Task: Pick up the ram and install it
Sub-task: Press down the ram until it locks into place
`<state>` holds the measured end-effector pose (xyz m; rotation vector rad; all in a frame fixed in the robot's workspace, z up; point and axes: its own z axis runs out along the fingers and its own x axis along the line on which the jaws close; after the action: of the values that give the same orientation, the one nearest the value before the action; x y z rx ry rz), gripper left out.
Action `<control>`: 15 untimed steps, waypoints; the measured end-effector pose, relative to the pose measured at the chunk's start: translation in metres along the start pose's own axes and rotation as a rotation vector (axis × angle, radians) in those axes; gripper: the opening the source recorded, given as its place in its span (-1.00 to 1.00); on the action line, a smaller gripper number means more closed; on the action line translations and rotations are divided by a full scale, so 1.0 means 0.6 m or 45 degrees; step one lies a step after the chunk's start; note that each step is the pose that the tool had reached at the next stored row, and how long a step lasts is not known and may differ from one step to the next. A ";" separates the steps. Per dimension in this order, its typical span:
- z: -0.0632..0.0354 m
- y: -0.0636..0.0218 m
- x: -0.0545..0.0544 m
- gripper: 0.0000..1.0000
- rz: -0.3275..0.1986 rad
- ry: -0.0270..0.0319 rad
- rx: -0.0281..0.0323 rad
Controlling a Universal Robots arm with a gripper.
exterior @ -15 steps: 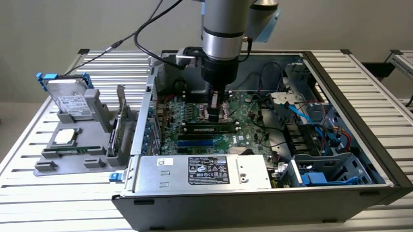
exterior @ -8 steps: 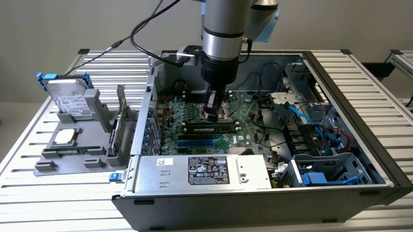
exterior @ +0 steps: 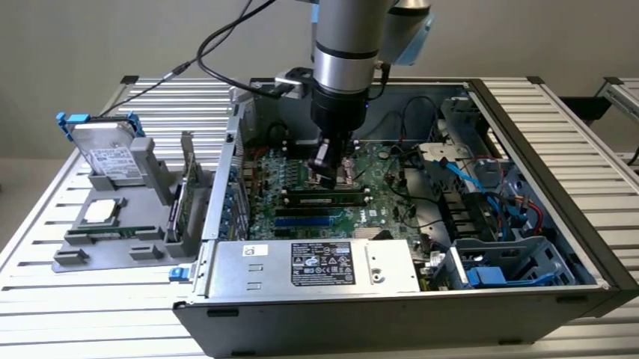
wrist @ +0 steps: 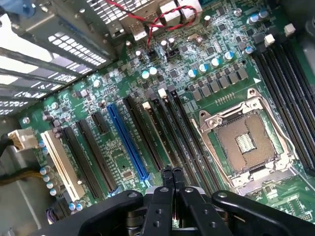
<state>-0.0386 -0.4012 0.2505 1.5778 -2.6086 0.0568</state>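
**Jaws shut over the board**

My gripper (exterior: 325,173) hangs inside the open computer case (exterior: 559,292), jaws pressed together and holding nothing. From outside, the ram (exterior: 325,199) lies seated in a black slot on the motherboard (exterior: 299,183), just below my fingertips. My wrist view adds the empty processor socket (wrist: 243,142), a blue slot (wrist: 127,141) and my fingers (wrist: 166,183) meeting.

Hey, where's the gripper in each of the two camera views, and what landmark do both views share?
Exterior view: the gripper hangs mid-picture inside the open computer case, tips close to the ram.
Wrist view: the gripper, shut, points at the black slots between the blue slot and the processor socket.
Shared landmark: the green motherboard.
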 end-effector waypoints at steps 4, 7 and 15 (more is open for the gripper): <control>0.000 0.000 0.000 -0.80 0.083 -0.0014 -0.0082; 0.000 0.000 0.000 -0.80 0.147 -0.0024 -0.0146; 0.000 0.000 0.000 -0.80 0.287 -0.0089 -0.0215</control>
<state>-0.0386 -0.4012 0.2504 1.2746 -2.7718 0.0448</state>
